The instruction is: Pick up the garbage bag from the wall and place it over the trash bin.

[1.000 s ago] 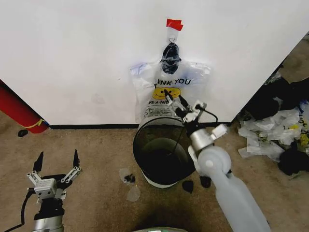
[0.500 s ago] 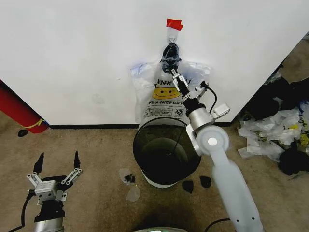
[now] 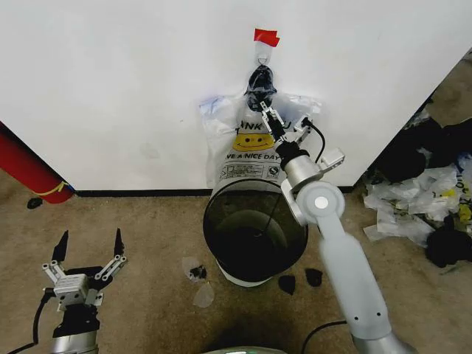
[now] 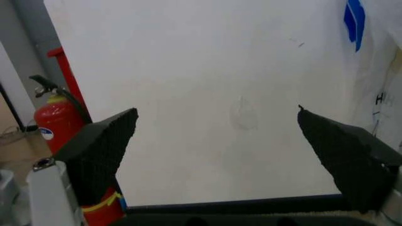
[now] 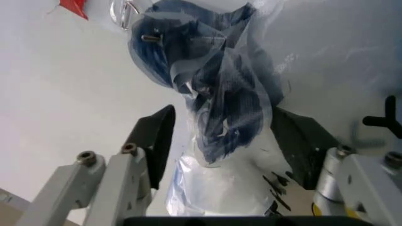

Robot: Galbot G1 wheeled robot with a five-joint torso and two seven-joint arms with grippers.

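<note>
My right gripper point(image 3: 272, 120) is up against the thin translucent white garbage bag point(image 3: 251, 151) with the yellow smiley and black "THANK YOU / HAVE A NICE DAY" print. My right fingers point(image 5: 154, 136) are spread, one on each side of the bag's dark blue bunched neck point(image 5: 217, 101), not clamped on it. Above the fingers the bag hangs from a small hook under a red tape patch point(image 3: 266, 37) on the plain white wall point(image 3: 110, 88). Below them stands the round smoky dark see-through trash bin point(image 3: 254, 232), its back rim touching the bag's lower edge. My left gripper point(image 3: 85, 251) is parked high over the brown carpet floor point(image 3: 147, 243), fingers point(image 4: 103, 141) released and wide, facing the wall; red cylinder point(image 3: 26, 166) off to the left.
</note>
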